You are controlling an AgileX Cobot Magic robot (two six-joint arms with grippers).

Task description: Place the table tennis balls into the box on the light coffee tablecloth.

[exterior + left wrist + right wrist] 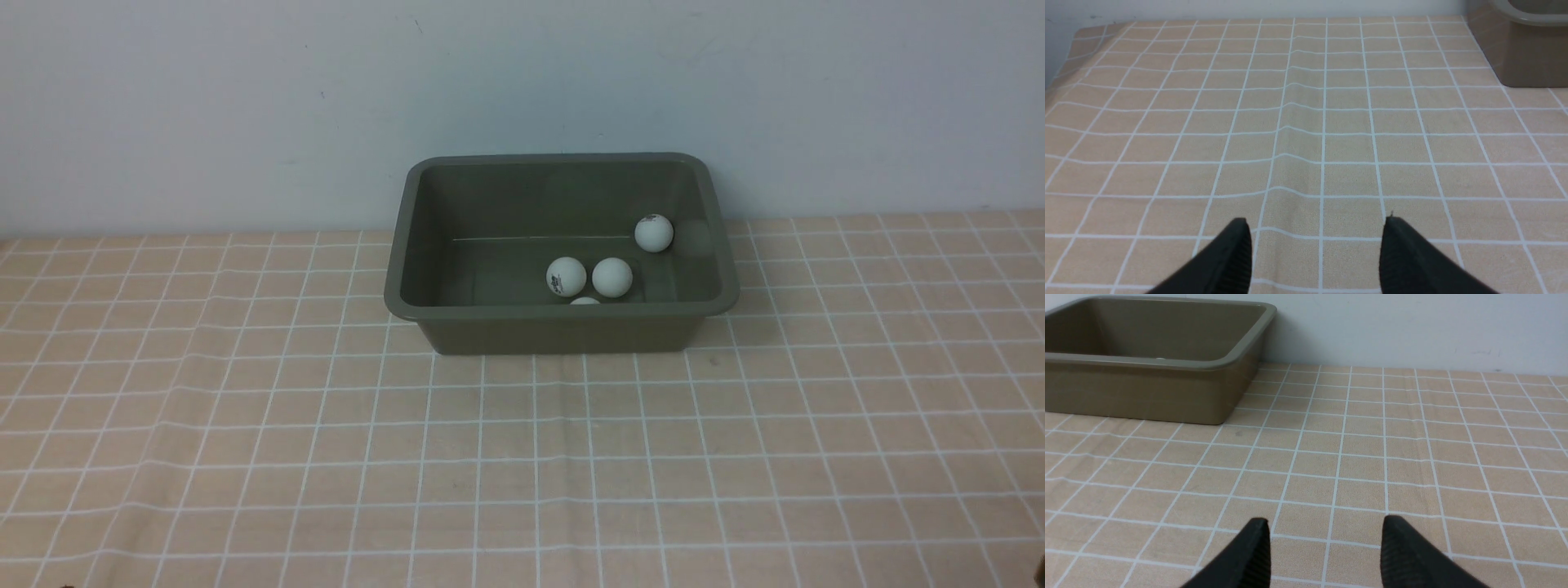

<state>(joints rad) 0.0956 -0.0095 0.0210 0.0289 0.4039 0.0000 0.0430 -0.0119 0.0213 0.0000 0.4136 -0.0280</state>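
Observation:
The olive-green box stands on the light coffee tablecloth at the back centre. Inside it lie white table tennis balls: one by the right wall, two side by side in the middle, and the top of another peeking over the near wall. Neither arm shows in the front view. My left gripper hangs open over bare cloth, with a corner of the box far off. My right gripper is open too, empty, and well short of the box.
A pale wall rises right behind the box. The cloth has a raised crease running ahead of the left gripper. Its far edge shows in the left wrist view.

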